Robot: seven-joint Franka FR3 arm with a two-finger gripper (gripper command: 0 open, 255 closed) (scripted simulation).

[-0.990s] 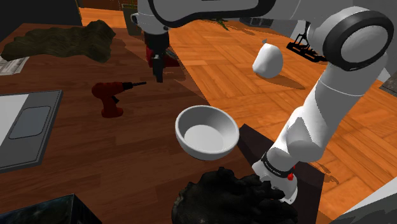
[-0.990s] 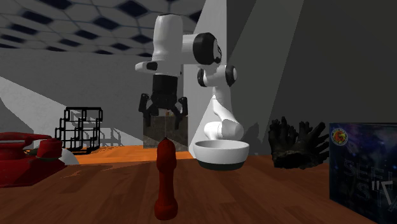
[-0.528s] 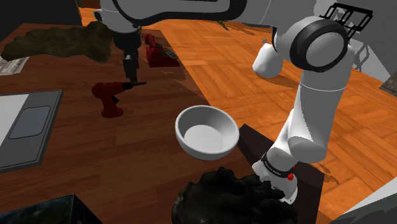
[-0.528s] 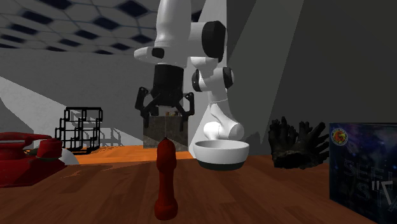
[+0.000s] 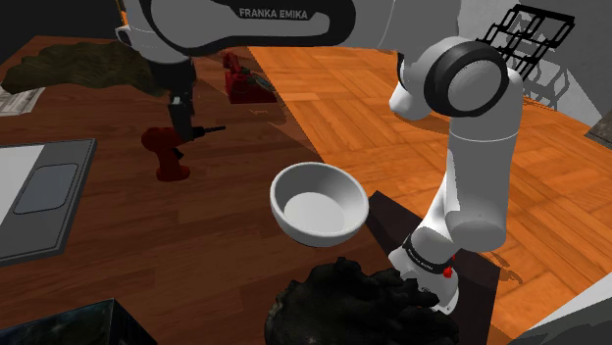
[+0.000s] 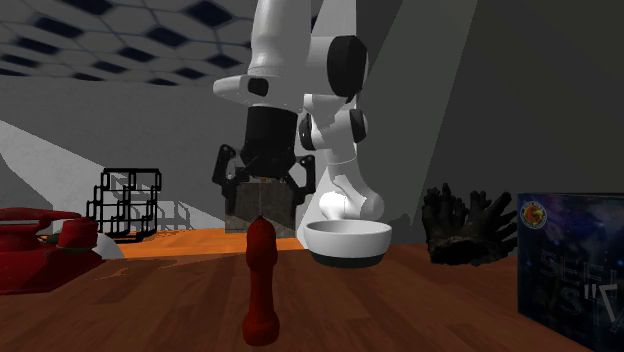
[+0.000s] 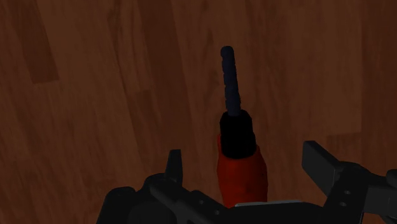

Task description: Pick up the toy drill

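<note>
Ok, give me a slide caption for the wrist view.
Open gripper poised above the red toy drill on a dark wooden table.

Red toy drill (image 7: 242, 170), black bit (image 7: 231, 79), white bowl (image 5: 319, 204), brown table (image 5: 147, 245).

pincer (image 6: 262, 184) spread above red drill (image 6: 261, 285) | white bowl (image 6: 347, 239) right of drill

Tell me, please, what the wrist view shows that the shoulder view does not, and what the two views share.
The wrist view adds the ridged dark bit of the red toy drill seen close, with the black fingers standing open on either side of its body, not touching it. The shoulder view adds the round white bowl, the red telephone and the white Franka arm reaching over. Both show the red toy drill on the dark brown wooden table.
</note>
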